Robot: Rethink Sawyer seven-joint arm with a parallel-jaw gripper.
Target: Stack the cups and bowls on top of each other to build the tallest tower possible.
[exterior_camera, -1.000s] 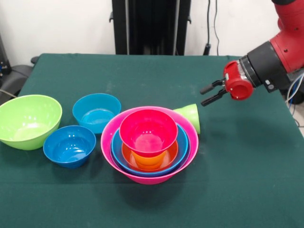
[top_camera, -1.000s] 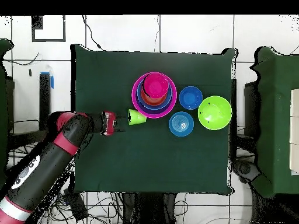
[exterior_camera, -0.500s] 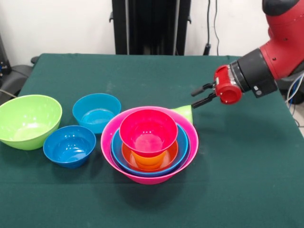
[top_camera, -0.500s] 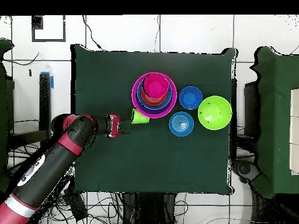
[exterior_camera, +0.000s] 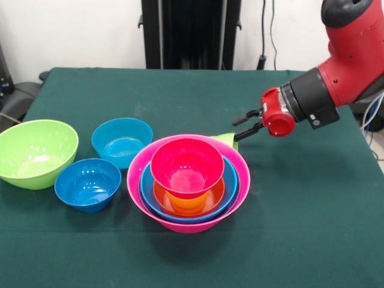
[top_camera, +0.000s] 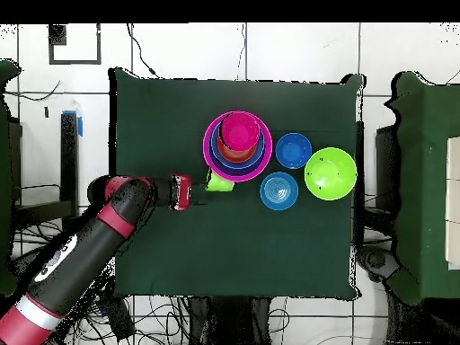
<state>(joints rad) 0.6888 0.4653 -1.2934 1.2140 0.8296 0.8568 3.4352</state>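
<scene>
1. Lime green cup (exterior_camera: 230, 139) lies on its side on the tabletop (exterior_camera: 300, 228), just behind the big pink bowl (exterior_camera: 240, 180) of the tower.
2. Hand (exterior_camera: 242, 125): fingers apart, at the cup's open rim end, empty.
3. Cup appears light, rigid, glossy, likely to slip or roll.
4. Grip on the wall at the wider open rim.

**Work area and surroundings**

The table (exterior_camera: 180, 96) is covered with a dark green cloth. Behind it stands a plain white wall (exterior_camera: 72, 33), with a black vertical column (exterior_camera: 191, 33) at its centre and dark cables (exterior_camera: 268, 30) hanging beside it. In the overhead view the floor (top_camera: 296, 49) consists of white tiles with dark joints. Loose cables (top_camera: 162, 319) lie on the floor at the table's lower edge. Lighting is even.
</scene>
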